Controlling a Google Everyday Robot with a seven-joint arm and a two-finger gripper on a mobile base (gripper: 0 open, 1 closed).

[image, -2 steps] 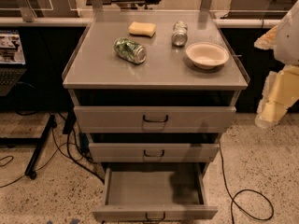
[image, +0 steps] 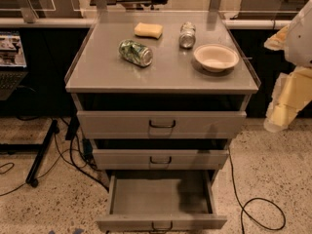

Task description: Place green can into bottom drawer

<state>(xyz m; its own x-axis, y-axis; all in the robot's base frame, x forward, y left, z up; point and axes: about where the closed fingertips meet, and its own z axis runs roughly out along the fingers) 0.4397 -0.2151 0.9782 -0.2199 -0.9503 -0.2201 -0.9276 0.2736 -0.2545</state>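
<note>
Atop the grey cabinet [image: 107, 74] the green can [image: 135, 52] is seen lying on its side, ungrasped — the bottom drawer [image: 146, 199] is already pulled open, the gripper [image: 282, 108] is held well right, its closure not discernible.

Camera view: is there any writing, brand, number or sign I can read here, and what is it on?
No text here can be read.
green can, lying on the cabinet top: mottled label, no legible words.
silver can: nothing readable.
laptop at the left edge: print too small to read.
bottom drawer, open: no label seen.
gripper, at the right edge beside the cabinet: no markings visible.
</note>
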